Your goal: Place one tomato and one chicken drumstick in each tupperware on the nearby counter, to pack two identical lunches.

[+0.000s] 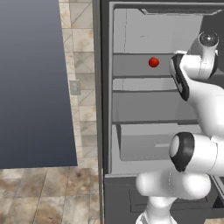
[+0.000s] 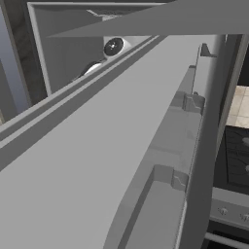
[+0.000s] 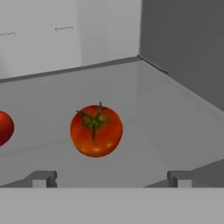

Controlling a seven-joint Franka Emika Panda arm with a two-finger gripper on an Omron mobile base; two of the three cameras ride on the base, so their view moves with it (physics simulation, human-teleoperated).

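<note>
Claw (image 3: 109,179) is spread wide, nothing between the tips, both tips low in the hand view. Just past them sits a tomato (image 3: 96,130), stem up, on a pale grey fridge shelf (image 3: 175,127), roughly centred between the tips but not touching either. A second tomato (image 3: 4,127) sits off to the left on the same shelf, cut by the frame edge, well apart from the first.

In the left base view we see our arm (image 1: 197,113) reaching into the open fridge, with one tomato (image 1: 153,62) visible on an upper shelf near the back wall (image 1: 131,30). The right base view is mostly the fridge door (image 2: 97,160) up close, with a stove (image 2: 238,155) at the right edge.

Progress, as we judge it: barely started. Nothing is gripped, both tomatoes lie in the fridge, and we can't see any drumsticks or containers from here. Left to do: grab this tomato, carry it out, then the other three items.
</note>
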